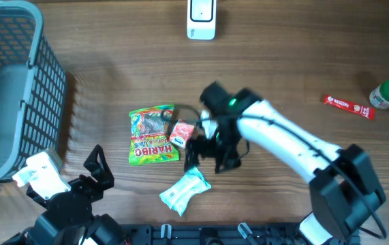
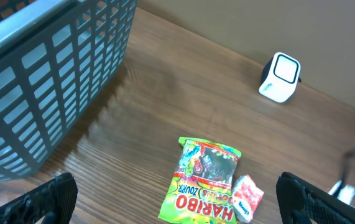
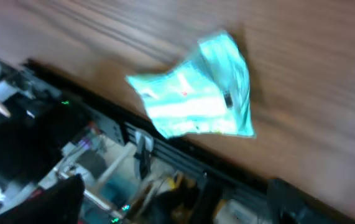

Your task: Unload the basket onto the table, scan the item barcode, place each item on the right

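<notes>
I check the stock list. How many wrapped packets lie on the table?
4: the Haribo bag at centre, a small red-and-white packet beside its right edge, a pale blue packet below them, a red bar wrapper far right. The right arm may hide more.

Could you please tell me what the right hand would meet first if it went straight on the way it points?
Probably the light-blue packet, which lies straight ahead of the open right hand in its wrist view; that picture is blurred, so depth is uncertain.
</notes>
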